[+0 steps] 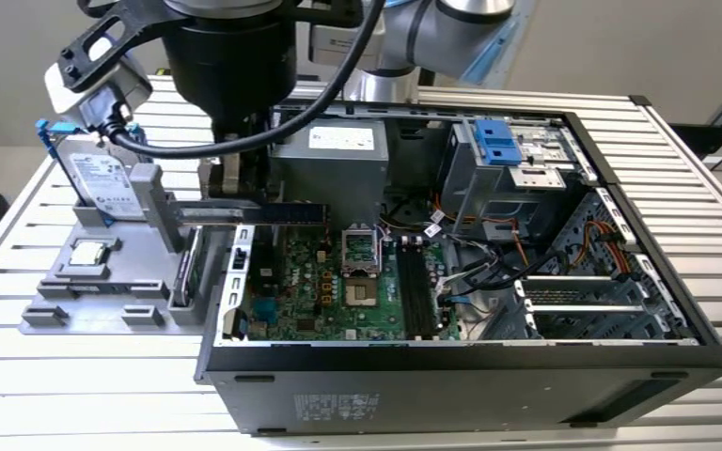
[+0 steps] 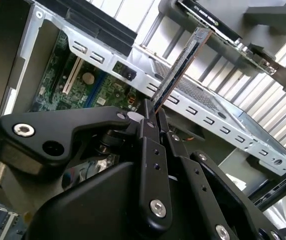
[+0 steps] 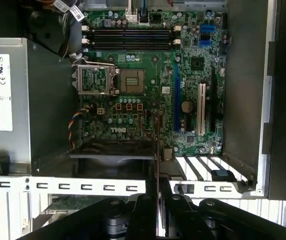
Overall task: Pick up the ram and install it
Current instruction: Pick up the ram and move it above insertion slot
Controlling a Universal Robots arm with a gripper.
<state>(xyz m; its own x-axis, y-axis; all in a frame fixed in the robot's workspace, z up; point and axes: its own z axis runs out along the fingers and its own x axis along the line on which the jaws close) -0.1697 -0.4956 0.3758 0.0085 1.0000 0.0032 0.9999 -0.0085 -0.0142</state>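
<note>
Exterior view: hand [image 1: 242,193] clenched on the ram [image 1: 289,214], gripping it partway along its length. Ram is held level and on edge, crossing the wall of the open PC case [image 1: 462,390] on the exterior view's left. One end is over the mobo [image 1: 336,291], the other toward the grey holder [image 1: 98,291] just beside the case. HDD [image 1: 95,178] in a blue frame stands upright in that holder. Case + holder both sit on the slatted tabletop [image 1: 72,395].

Second wrist view: fingers [image 2: 150,150] pinch the ram [image 2: 180,65] by its flat sides, w/ the stick jutting out past the tips.

First wrist view: ram [image 3: 157,150] seen edge-on, a thin line over the mobo [image 3: 132,100]. Memory slots [image 3: 127,39] are well apart from it. Ram prob. clear of the case wall, but hard to be sure.
</note>
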